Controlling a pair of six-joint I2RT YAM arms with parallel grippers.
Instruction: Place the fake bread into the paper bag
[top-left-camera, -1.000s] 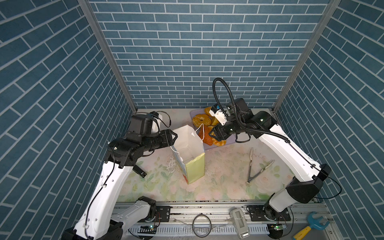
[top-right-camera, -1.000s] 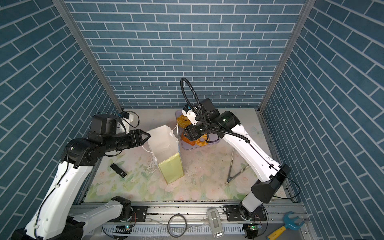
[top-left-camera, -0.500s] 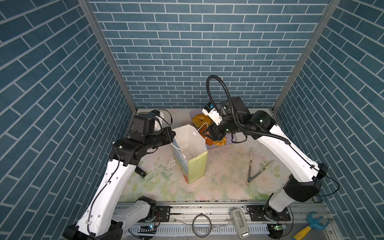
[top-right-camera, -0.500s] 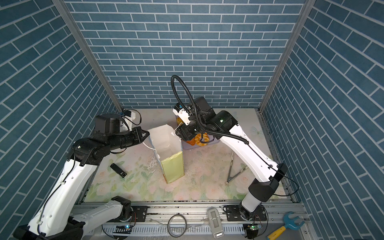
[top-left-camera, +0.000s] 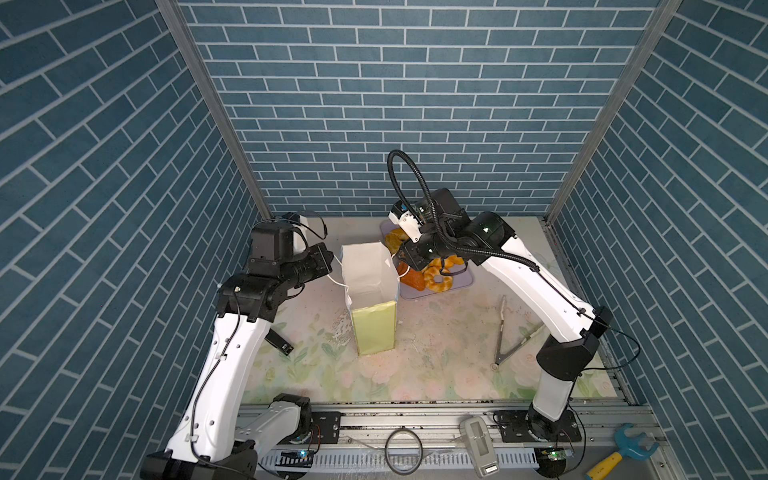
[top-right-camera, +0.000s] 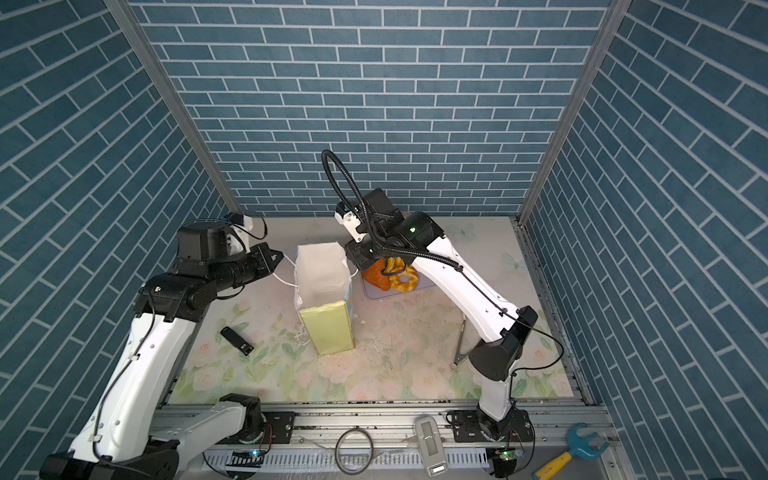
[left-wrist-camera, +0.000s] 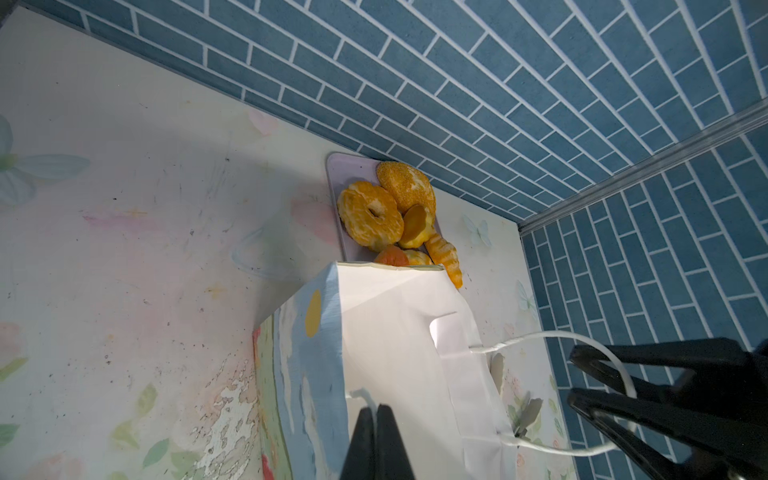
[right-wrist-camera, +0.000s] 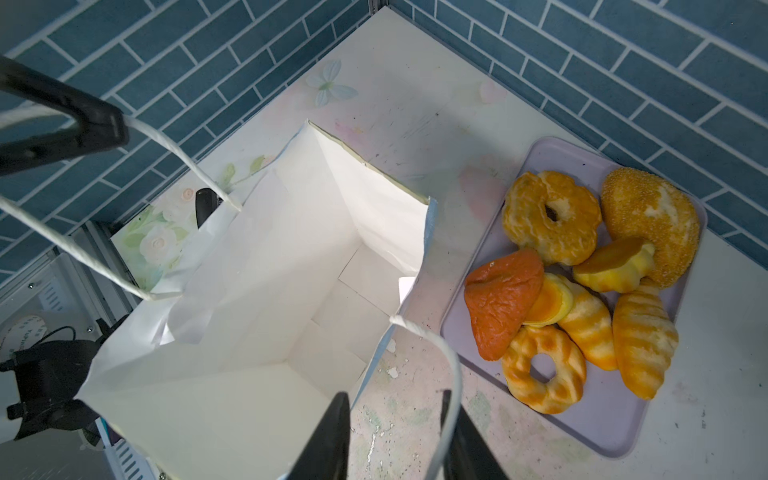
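The paper bag (top-left-camera: 368, 270) (top-right-camera: 322, 270) stands upright and open mid-table, white inside and with nothing in it (right-wrist-camera: 270, 270). Several pieces of fake bread (top-left-camera: 436, 278) (right-wrist-camera: 548, 216) lie on a lavender tray (right-wrist-camera: 615, 428) just right of the bag. My left gripper (left-wrist-camera: 376, 409) (top-left-camera: 330, 266) is shut on the bag's left cord handle, which it pulls taut. My right gripper (right-wrist-camera: 394, 397) (top-right-camera: 353, 262) hangs at the bag's right rim. Its jaws stand apart, and the right cord handle (right-wrist-camera: 455, 374) runs between them, close to one finger.
Metal tongs (top-left-camera: 505, 332) lie on the floral mat at the right. A small black bar (top-right-camera: 237, 340) lies left of the bag. Blue brick walls close in three sides, and the tray sits near the back wall.
My left gripper has shut on the bag's left handle. The right arm has swung left from over the tray to the bag's right handle, its jaws narrowing.
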